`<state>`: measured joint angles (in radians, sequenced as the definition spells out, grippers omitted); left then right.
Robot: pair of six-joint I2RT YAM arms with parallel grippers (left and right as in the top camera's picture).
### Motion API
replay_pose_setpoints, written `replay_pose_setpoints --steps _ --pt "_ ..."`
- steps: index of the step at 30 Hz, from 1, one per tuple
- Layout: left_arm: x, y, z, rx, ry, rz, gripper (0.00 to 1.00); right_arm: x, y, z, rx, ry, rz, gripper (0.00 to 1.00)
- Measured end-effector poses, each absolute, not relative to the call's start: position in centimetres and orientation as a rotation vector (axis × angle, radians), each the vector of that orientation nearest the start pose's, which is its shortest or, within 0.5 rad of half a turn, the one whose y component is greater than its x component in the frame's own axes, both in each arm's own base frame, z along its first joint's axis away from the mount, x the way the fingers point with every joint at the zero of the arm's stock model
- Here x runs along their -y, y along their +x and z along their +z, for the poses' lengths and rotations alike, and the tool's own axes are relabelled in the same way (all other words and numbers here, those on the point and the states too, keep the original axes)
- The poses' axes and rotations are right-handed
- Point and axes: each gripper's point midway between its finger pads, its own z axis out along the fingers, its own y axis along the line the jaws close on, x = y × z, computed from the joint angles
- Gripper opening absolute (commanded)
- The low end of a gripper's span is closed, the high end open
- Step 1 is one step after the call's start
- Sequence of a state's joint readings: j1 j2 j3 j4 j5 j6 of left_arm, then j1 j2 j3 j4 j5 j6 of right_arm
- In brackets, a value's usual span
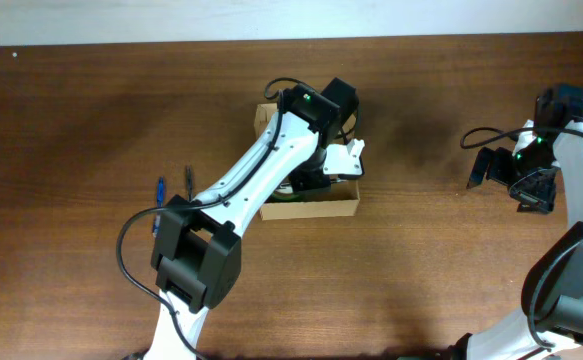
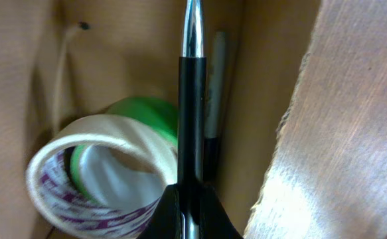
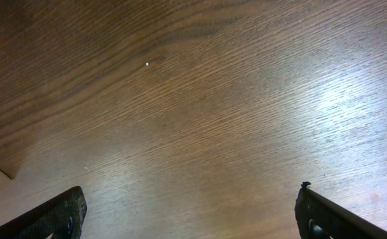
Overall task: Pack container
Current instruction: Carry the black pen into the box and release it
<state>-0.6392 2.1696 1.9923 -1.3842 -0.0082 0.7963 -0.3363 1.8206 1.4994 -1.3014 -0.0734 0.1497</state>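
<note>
Our left gripper (image 2: 190,216) clamps a black pen (image 2: 192,113) over the open container (image 1: 321,210), mid-packing; next we should lower it and let go beside the tape rolls (image 2: 100,166).

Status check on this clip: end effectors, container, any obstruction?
Left end effector shut on black pen, pointing into container. Right end effector open over table. Tape rolls inside; nothing blocking.

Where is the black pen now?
Left wrist view: the black pen is held in the left hand, pointing into the box, beside the white tape roll.
</note>
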Motion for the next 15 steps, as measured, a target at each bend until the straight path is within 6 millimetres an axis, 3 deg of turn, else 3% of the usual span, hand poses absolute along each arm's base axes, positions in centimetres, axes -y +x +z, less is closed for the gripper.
replay_pose_setpoints --steps 8,9,10,11,15 --pt "25.1 33.18 9.27 -2.384 2.074 -0.035 0.03 9.5 31.0 10.38 -3.089 0.77 0.124 0.99" --pt "25.07 33.1 9.2 -2.388 2.074 -0.037 0.13 9.5 31.01 10.38 -3.089 0.769 0.124 0.99" --pt "25.05 33.1 9.19 -2.39 2.073 -0.036 0.37 9.5 31.0 10.38 -3.09 0.769 0.124 0.99" --pt "25.06 33.11 9.19 -2.39 2.072 -0.036 0.44 9.5 31.0 10.38 -3.09 0.769 0.124 0.99" --pt "24.54 33.44 9.19 -2.427 2.035 0.021 0.42 9.5 31.01 10.38 -3.089 0.769 0.124 0.99"
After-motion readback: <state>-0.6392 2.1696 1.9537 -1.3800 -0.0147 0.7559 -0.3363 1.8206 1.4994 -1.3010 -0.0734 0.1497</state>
